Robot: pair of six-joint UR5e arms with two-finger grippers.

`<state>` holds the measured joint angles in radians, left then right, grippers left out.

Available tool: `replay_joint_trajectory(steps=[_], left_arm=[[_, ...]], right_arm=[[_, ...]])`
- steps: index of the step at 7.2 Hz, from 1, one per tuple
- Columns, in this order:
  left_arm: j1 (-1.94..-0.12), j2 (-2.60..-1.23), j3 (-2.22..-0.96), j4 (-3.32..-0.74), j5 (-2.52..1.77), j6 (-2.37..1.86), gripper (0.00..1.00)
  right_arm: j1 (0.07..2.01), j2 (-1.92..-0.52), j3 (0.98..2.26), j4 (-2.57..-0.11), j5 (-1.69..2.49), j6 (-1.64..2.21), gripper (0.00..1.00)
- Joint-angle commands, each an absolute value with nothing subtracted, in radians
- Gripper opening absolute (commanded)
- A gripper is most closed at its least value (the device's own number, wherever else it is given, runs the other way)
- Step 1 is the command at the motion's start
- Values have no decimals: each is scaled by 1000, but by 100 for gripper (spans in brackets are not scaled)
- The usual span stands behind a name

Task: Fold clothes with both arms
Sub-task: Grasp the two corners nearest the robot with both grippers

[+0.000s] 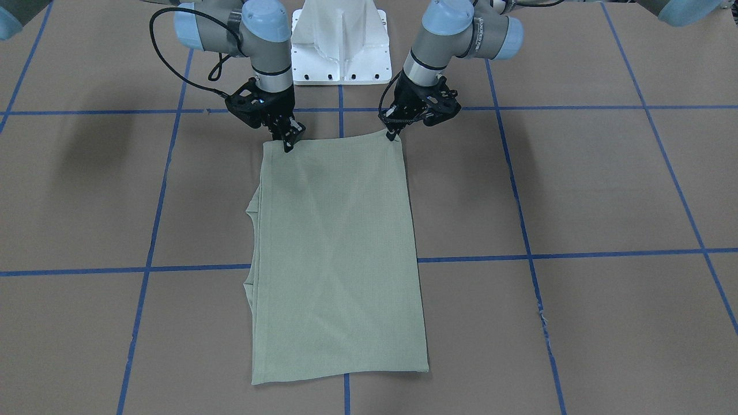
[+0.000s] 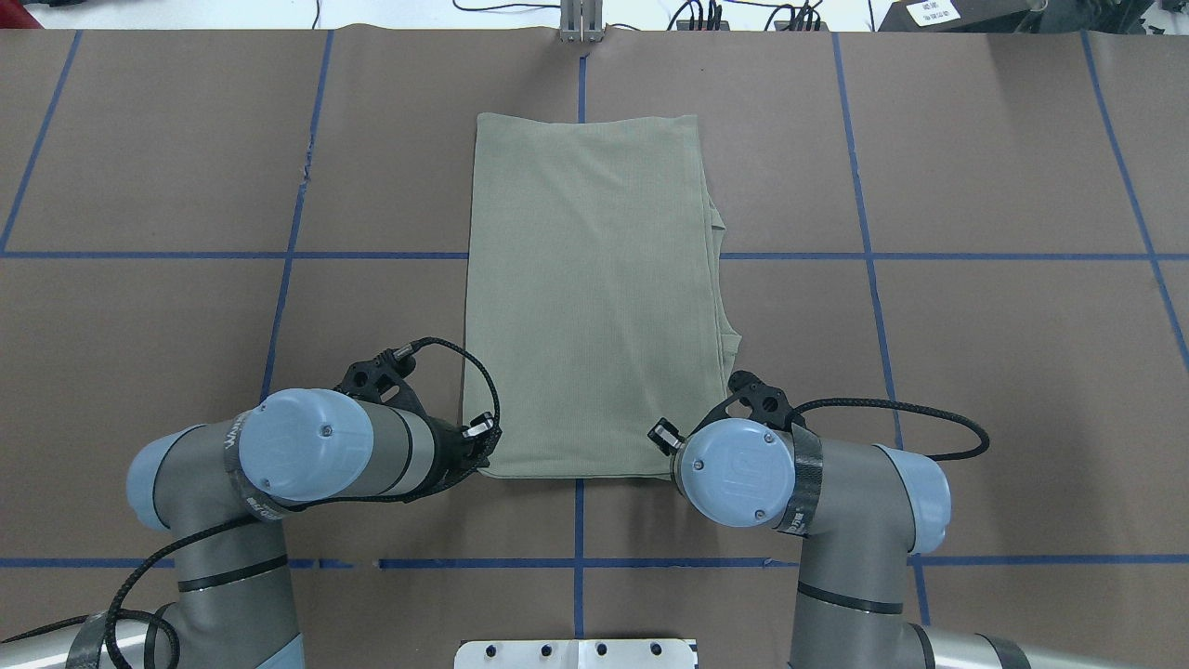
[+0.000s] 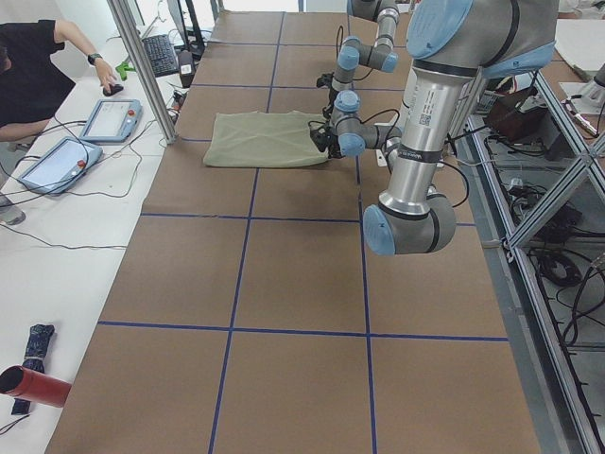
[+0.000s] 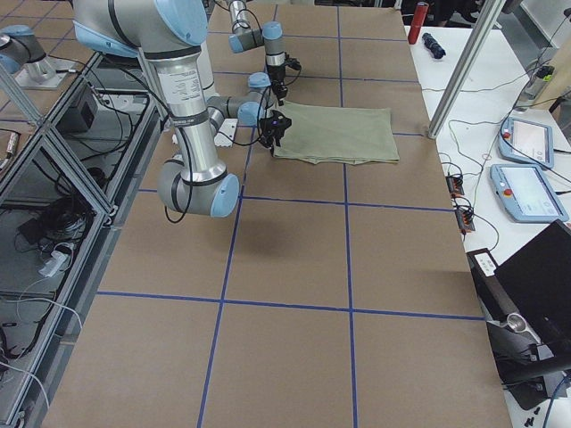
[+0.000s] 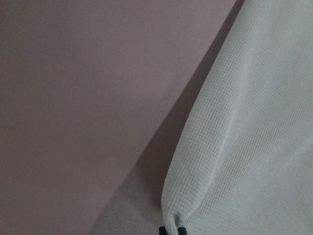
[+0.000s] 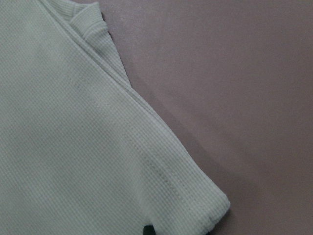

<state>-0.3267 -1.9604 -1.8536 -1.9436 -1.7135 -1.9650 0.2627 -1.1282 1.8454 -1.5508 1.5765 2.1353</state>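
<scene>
Steeply tilted down, left fingers (image 1: 392, 136) clamp a shirt (image 1: 337, 253) corner and right fingers are closing on another

Left arm (image 2: 399, 452), right arm (image 2: 841, 567): grey-silver tubes, light-blue joint caps (image 2: 297, 446), black braided cables (image 2: 966, 420).

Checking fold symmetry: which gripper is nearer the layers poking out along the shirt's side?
Right. The right gripper is at the corner of the shirt on the same side as the poking-out layers; the left gripper is at the opposite corner, across its width.
</scene>
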Motion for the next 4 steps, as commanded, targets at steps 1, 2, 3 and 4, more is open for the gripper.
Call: replay_joint_trajectory(steps=[1, 2, 3, 4], left_arm=[[-327, -1960, -1853, -1944, -1713, -1965, 0], [-327, -1962, -1853, -1944, -1713, -1965, 0], [-327, -1963, -1856, -1944, -1713, -1967, 0], [-325, -1959, -1903, -1928, -1715, -1970, 0]], right_arm=[[265, -1127, 1856, -1551, 1577, 2135, 0], [268, -1129, 1868, -1551, 1580, 2134, 0], [268, -1127, 1876, -1551, 1585, 2134, 0], [270, -1131, 1882, -1549, 1588, 2129, 0]])
